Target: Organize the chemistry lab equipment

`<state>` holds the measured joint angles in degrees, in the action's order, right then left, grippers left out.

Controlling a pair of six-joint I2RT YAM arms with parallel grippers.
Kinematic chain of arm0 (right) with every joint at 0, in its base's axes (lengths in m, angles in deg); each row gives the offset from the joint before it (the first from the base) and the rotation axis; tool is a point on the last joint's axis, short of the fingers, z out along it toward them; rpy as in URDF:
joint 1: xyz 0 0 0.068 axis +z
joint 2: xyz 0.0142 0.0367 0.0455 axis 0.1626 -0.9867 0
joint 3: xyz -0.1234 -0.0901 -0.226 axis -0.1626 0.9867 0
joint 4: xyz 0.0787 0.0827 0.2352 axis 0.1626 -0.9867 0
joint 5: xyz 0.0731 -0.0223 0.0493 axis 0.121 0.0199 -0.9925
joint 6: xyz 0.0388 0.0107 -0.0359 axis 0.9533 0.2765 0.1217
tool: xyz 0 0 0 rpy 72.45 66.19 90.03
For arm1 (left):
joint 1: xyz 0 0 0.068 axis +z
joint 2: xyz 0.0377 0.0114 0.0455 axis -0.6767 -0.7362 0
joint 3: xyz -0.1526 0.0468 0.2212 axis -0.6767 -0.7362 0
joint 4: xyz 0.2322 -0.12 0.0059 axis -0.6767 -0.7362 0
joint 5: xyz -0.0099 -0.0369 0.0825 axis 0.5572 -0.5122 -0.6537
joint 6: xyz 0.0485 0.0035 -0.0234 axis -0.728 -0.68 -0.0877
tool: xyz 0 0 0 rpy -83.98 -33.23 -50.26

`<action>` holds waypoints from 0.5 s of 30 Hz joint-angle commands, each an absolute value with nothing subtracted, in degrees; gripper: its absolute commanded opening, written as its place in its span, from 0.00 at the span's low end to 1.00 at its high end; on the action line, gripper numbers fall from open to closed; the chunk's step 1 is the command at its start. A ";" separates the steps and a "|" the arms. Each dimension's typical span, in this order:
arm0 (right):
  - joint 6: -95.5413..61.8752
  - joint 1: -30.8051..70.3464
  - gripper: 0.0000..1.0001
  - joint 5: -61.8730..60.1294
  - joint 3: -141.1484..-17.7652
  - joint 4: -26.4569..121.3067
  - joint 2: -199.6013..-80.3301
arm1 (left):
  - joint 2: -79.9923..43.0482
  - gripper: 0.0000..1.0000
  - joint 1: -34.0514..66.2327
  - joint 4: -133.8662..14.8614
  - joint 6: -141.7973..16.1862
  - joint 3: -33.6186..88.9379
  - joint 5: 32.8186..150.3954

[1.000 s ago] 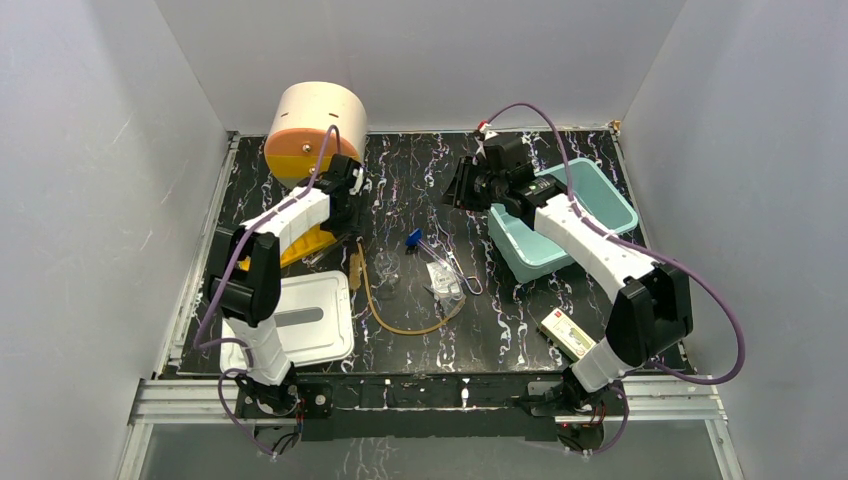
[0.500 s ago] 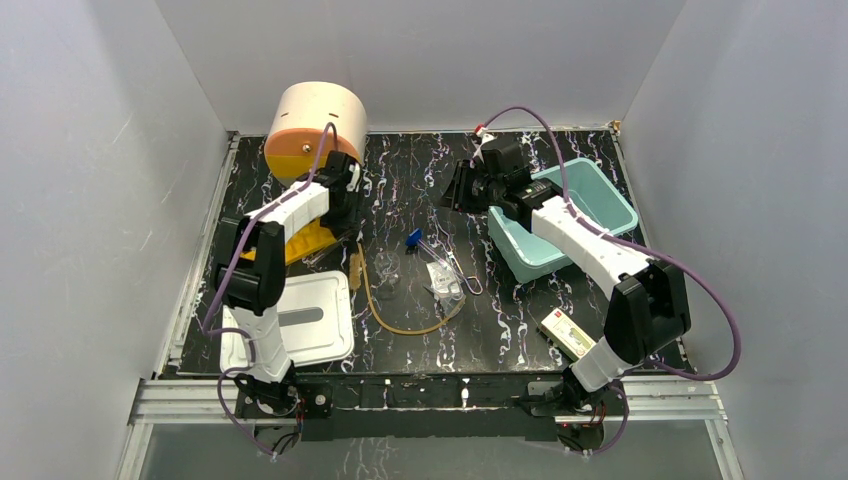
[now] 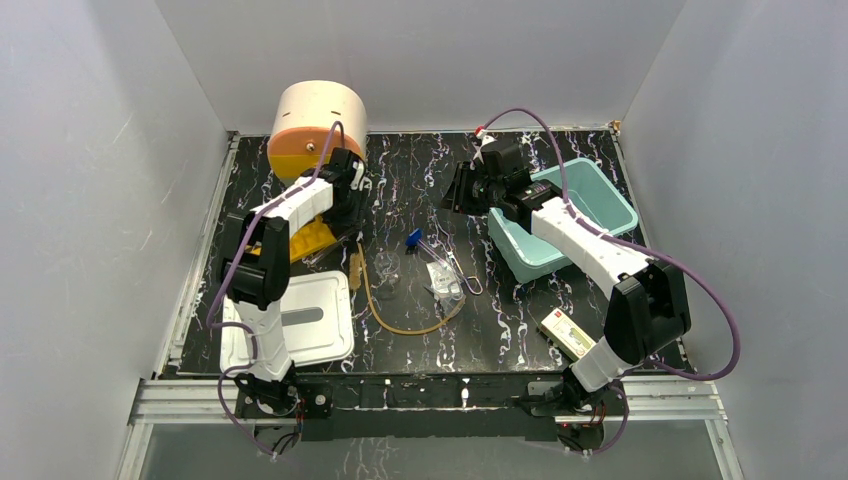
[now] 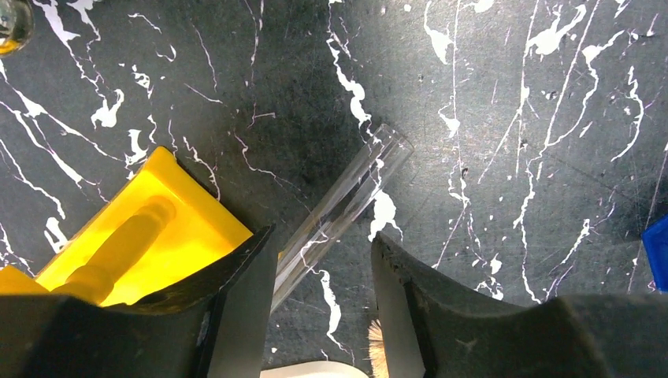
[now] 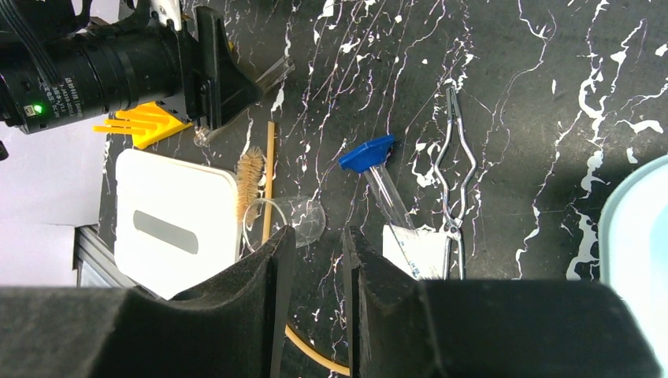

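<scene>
A thin clear glass rod [image 4: 354,189] lies on the black marble table, running between the fingers of my left gripper [image 4: 323,236]. That gripper is open, and the rod lies close to its left finger. The orange-yellow rack [image 4: 157,228] sits just left of it. My right gripper [image 5: 318,232] hovers higher, open by a narrow gap with nothing in it. Below it lie the small clear flask [image 5: 287,220], the blue-tipped piece [image 5: 369,153], the wire clamp [image 5: 453,165], the clear packet [image 5: 417,248] and the amber hose [image 3: 400,325].
A teal bin [image 3: 570,215] stands at the right, under my right arm. A white lid [image 3: 300,318] lies front left, with a bristle brush [image 5: 250,177] at its edge. A beige and orange cylinder [image 3: 315,125] stands back left. A small box [image 3: 565,333] lies front right.
My left gripper has closed a little and moved slightly toward the back over the glass rod. The right arm has barely moved.
</scene>
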<state>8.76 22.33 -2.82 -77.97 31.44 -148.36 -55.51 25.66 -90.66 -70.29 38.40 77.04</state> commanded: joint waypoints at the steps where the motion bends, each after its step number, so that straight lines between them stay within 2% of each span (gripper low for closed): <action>1: 7.71 22.46 0.37 -3.13 -78.27 32.71 -146.57 | -54.63 0.45 25.72 -91.65 -70.81 38.48 75.70; 15: 7.38 22.45 0.38 -2.70 -78.54 32.14 -146.64 | -45.49 0.44 25.72 -81.21 -69.50 26.00 74.11</action>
<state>8.21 22.33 -2.77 -77.97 31.44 -148.36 -51.18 25.64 -84.22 -69.48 28.15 75.16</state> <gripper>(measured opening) 0.373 0.438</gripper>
